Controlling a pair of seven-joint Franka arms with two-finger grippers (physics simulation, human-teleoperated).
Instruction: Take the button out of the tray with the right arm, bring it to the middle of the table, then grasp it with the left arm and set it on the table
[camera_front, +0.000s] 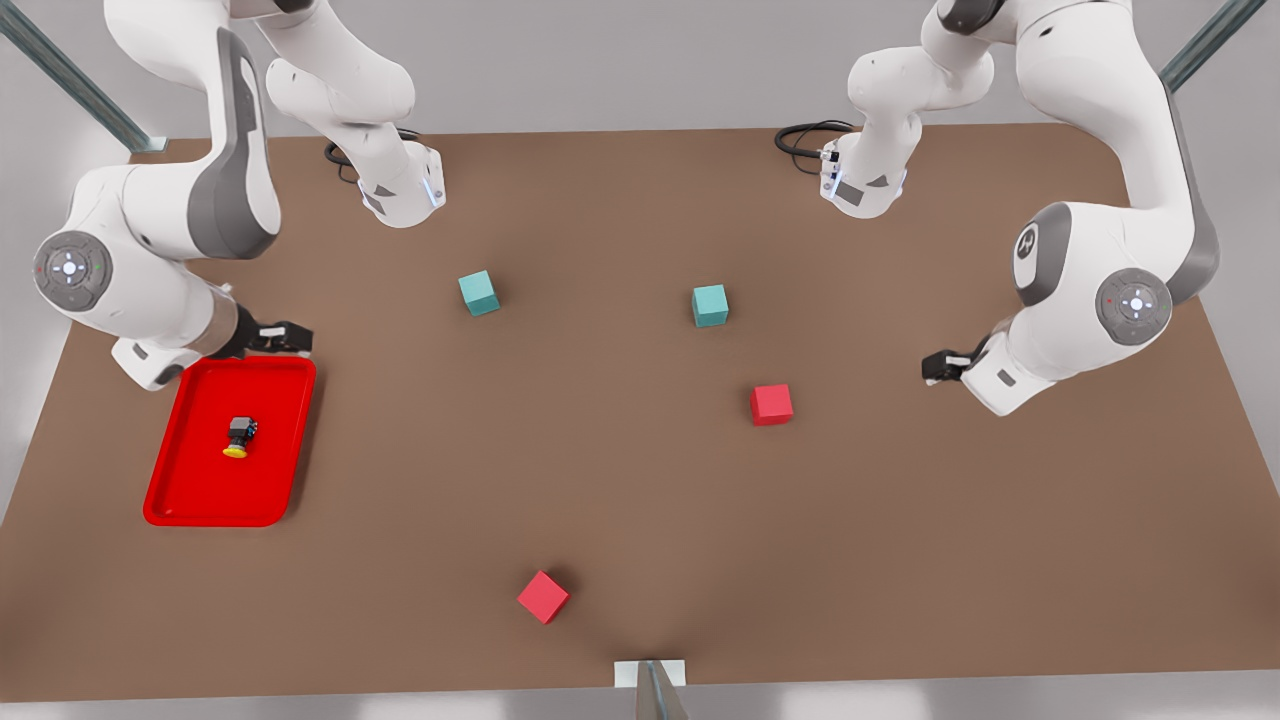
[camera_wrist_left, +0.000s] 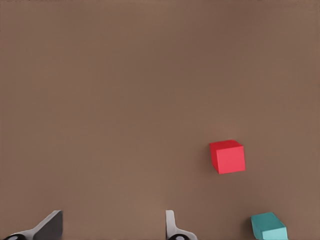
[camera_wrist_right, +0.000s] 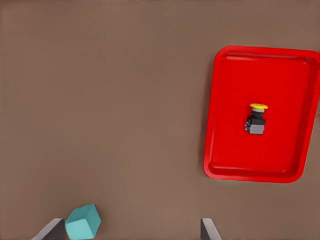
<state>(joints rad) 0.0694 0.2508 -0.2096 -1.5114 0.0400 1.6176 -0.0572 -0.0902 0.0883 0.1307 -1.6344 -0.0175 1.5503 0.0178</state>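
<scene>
The button (camera_front: 238, 436) lay on its side near the middle of the tray (camera_front: 190, 500), its yellow cap pointing toward the tray's near edge in the front view, its black body clear of the raised rim on every side. The red tray sat on the brown table (camera_front: 640, 520) close to the table's edge at the front view's left. The right gripper (camera_front: 283, 338) hung just beyond the tray's far rim, with its jaws spread wide and nothing between them; its wrist view looked across bare table to the tray (camera_wrist_right: 215, 150), the button (camera_wrist_right: 256, 120) and one teal cube (camera_wrist_right: 83, 222). The left gripper (camera_front: 938, 366) waited at the front view's right, over bare table, jaws likewise spread and empty, with a red cube (camera_wrist_left: 228, 156) ahead of it. Two teal cubes (camera_front: 479, 293) (camera_front: 710, 305) sat toward the far side, one red cube (camera_front: 772, 404) right of centre and another red cube (camera_front: 543, 596) nearer the front edge. The middle of the table was open brown surface. Pale grey floor showed past the table's edges.
</scene>
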